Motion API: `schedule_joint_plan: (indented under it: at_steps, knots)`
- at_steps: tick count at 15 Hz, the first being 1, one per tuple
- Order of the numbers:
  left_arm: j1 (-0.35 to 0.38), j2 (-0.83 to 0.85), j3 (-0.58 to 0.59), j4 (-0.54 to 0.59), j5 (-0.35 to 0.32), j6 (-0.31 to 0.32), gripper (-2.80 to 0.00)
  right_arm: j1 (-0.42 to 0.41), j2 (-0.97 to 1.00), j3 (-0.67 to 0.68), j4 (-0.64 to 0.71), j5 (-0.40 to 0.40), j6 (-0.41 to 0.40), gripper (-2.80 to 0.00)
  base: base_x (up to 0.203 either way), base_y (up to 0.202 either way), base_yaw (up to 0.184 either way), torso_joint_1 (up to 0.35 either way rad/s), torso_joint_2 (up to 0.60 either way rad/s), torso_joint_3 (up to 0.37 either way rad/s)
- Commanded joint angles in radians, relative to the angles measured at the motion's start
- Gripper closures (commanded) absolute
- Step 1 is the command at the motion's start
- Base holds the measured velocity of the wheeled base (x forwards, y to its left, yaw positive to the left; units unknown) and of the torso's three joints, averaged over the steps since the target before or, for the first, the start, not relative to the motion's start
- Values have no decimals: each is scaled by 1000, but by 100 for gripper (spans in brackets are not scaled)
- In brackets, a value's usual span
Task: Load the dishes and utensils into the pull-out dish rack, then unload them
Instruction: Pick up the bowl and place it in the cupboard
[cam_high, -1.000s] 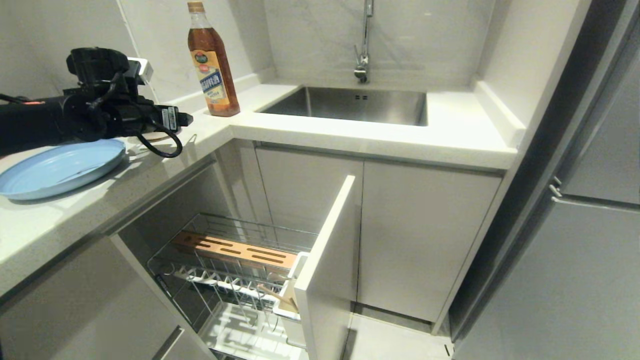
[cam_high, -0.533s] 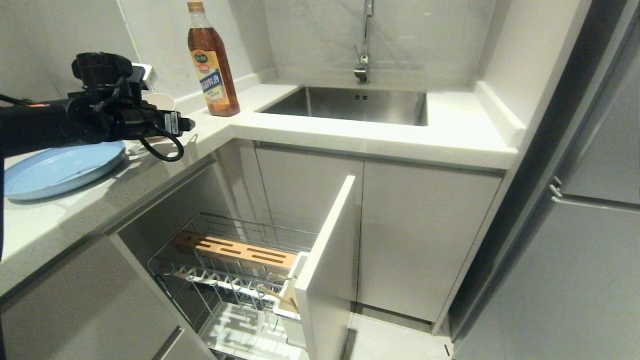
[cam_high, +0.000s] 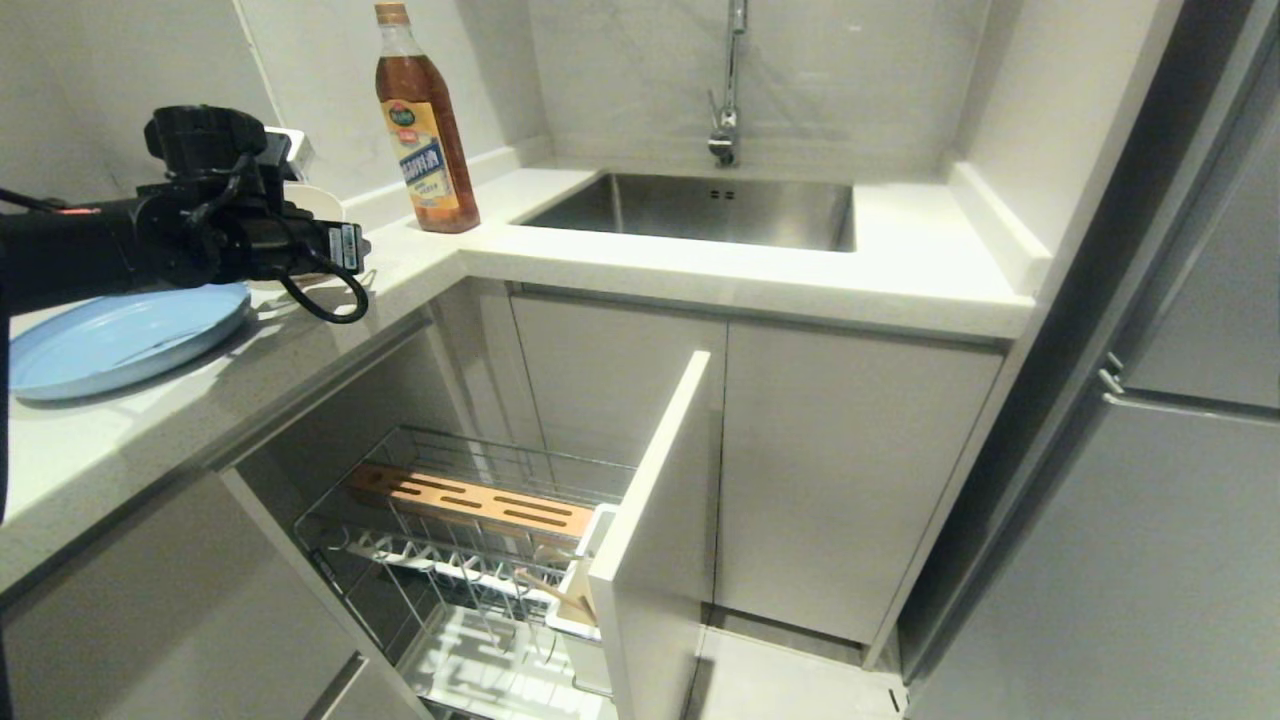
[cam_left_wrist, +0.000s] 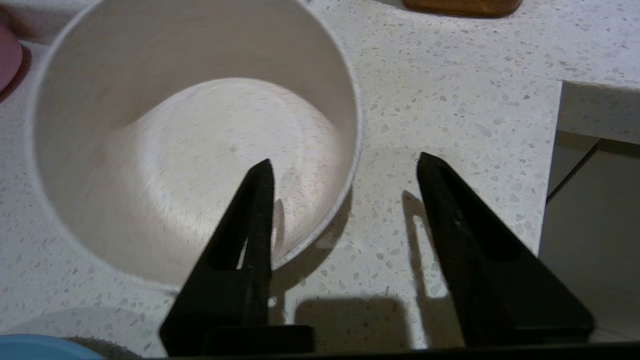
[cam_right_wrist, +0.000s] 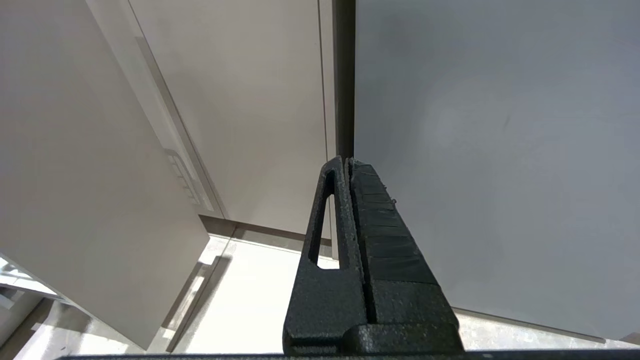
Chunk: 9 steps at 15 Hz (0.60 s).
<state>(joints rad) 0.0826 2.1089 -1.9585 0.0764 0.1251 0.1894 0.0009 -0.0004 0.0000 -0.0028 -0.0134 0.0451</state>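
A white bowl (cam_left_wrist: 165, 150) stands upright on the speckled counter; its rim (cam_high: 318, 197) shows just behind my left gripper (cam_high: 345, 245). In the left wrist view my left gripper (cam_left_wrist: 345, 159) is open and straddles the bowl's near wall. One finger (cam_left_wrist: 250, 220) is inside the bowl, the other (cam_left_wrist: 465, 235) outside over the counter. The light-blue plate (cam_high: 120, 335) lies flat on the counter under the left arm. The pull-out dish rack (cam_high: 400, 560) stands open below, with thin light wooden chopsticks (cam_high: 555, 592) leaning in its white holder. My right gripper (cam_right_wrist: 347, 162) is shut and empty.
A tall oil bottle (cam_high: 425, 130) stands on the counter corner past the bowl. The sink (cam_high: 700, 205) and tap are further along. The rack's white front panel (cam_high: 650, 520) juts out into the floor space. A grey refrigerator fills the right side.
My left arm has dipped a little toward the counter. The white bowl's rim now shows behind the gripper. The rack and bottle have not moved.
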Motion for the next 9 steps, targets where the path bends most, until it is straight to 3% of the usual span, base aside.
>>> schedule_joint_plan:
  at_steps: [1, 9]
  knots:
    - [0, -3, 1, 0, 1, 1, 0, 1, 0, 0, 0, 0, 0, 0, 0, 0, 0, 0, 0, 0]
    - [-3, -39, 3, -6, 4, -34, 0, 1, 0, 0, 0, 0, 1, 0, 0, 0, 0, 0, 0, 0]
